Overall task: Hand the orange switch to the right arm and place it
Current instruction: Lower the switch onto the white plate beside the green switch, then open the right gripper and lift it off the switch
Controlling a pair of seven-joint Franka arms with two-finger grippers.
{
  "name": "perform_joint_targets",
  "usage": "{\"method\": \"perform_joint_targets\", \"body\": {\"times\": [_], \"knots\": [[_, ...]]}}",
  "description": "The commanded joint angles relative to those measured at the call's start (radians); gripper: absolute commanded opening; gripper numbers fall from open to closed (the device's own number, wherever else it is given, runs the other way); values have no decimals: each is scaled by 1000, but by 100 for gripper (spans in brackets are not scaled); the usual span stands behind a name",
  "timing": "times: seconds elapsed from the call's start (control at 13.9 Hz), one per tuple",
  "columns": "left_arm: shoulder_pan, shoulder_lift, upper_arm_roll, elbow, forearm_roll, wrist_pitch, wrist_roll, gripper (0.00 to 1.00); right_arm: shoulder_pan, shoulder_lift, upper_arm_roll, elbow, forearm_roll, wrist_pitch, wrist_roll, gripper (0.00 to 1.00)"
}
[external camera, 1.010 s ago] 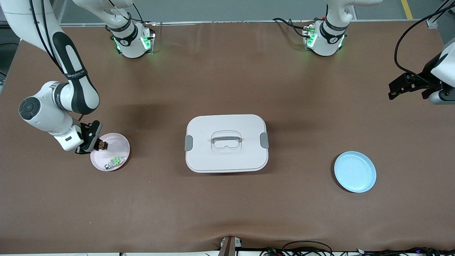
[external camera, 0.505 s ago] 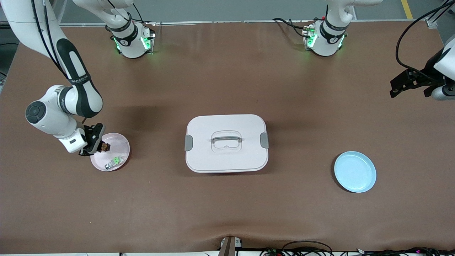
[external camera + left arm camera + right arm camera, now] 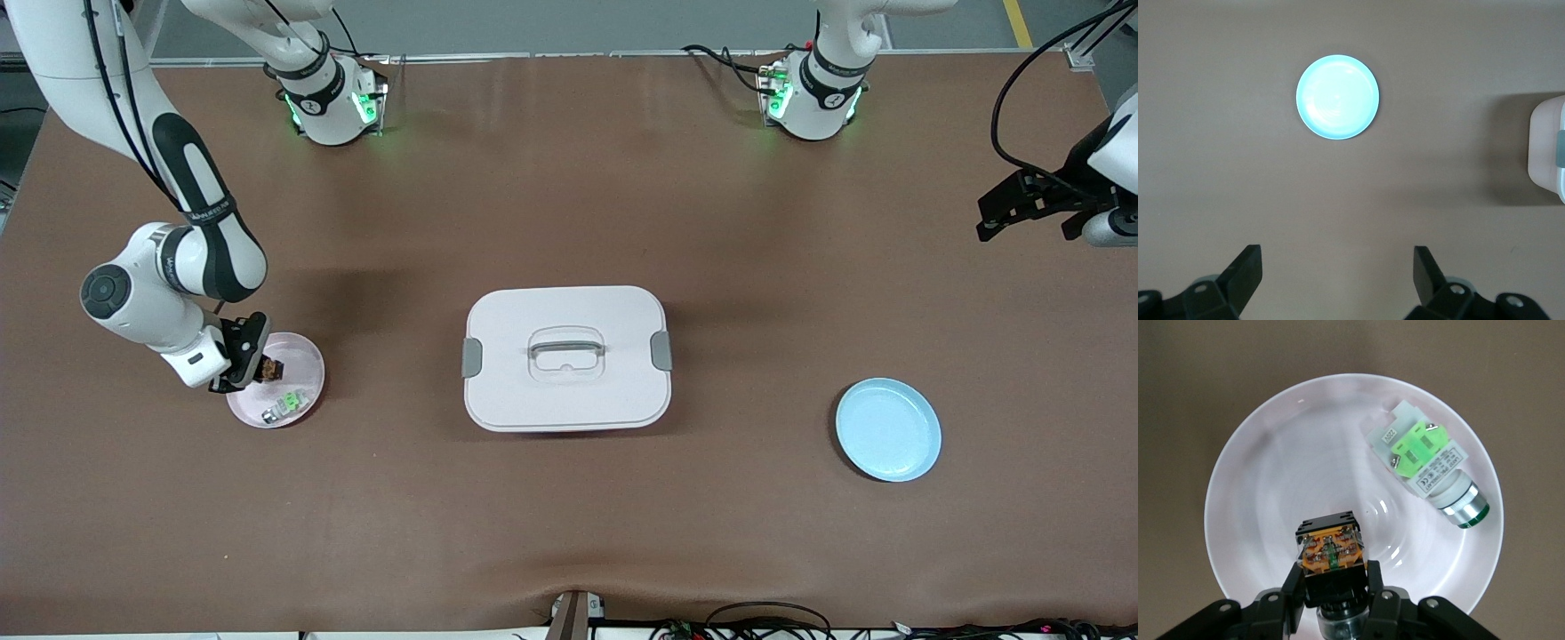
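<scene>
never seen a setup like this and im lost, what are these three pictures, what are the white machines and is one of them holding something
The white machines are two robot arms bolted along one edge of a brown table. One picture looks down from a high camera facing them; the other two come from cameras on each arm's wrist.

The right gripper is over a pink plate and is shut on the orange switch, a small black and orange part. A green-and-silver part lies on the same plate.

The left gripper waits open, up in the air over the table at the left arm's end; its camera looks down on an empty blue plate. A white lidded box sits mid-table.
</scene>
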Motion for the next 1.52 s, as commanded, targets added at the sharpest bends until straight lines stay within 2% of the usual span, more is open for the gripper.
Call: {"method": "perform_joint_targets", "body": {"times": [0.0, 0.58, 0.65, 0.72, 0.94, 1.23, 1.44], "knots": [[7, -23, -3, -19, -3, -6, 15, 100, -3, 14, 6, 15, 15, 7, -29, 0], [6, -13, -5, -19, -1, 1, 15, 100, 6, 30, 6, 17, 16, 24, -17, 0], [6, -13, -5, -19, -1, 1, 15, 100, 5, 30, 6, 20, 16, 23, -13, 47], [6, -13, -5, -19, -1, 1, 15, 100, 2, 30, 6, 29, 16, 12, -11, 99], [6, -12, -5, -17, -3, 4, 15, 100, 0, 21, 6, 44, 16, -29, 15, 100], [-2, -10, -5, -15, -3, 15, 14, 100, -5, -32, -1, 176, 12, -365, 157, 100], [-3, -12, -5, -16, -1, 15, 14, 100, -34, -68, -4, 257, 1, -512, 230, 100]]}}
